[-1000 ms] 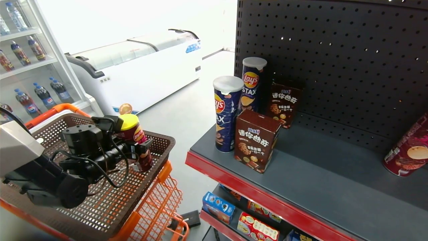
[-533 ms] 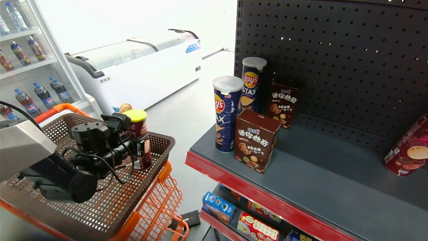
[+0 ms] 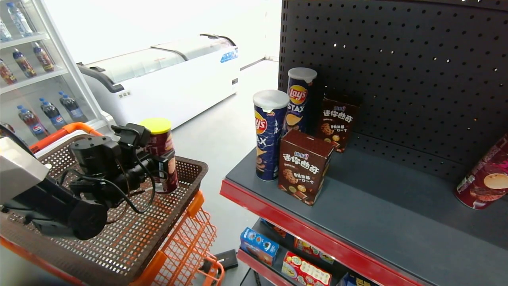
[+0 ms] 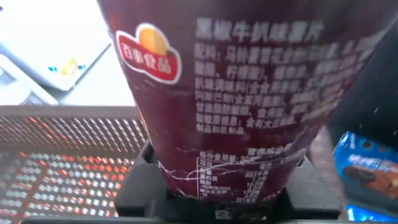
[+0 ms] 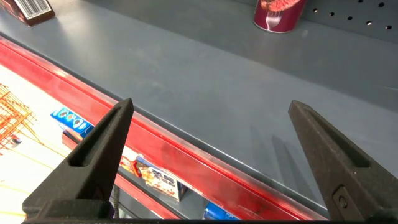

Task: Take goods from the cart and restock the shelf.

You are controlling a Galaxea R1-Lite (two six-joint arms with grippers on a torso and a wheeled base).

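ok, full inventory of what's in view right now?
held can: 1, maroon with yellow lid, in left gripper above the basket
blue cans: 2, blue, white lids, upright at shelf's left end
boxes: 2, brown, beside the blue cans, one front, one back
far can: 1, maroon, shelf's right end
shelf: 1, grey with red edge
pegboard: 1, black, behind shelf
basket: 1, brown, on cart
cart: 1, orange, left of shelf
lower boxes: at least 2, blue and multicoloured, shelf below
freezer: 1, white, behind cart
bottles: several, mixed, fridge at far left
left gripper: shut on held can
right gripper: open, above shelf
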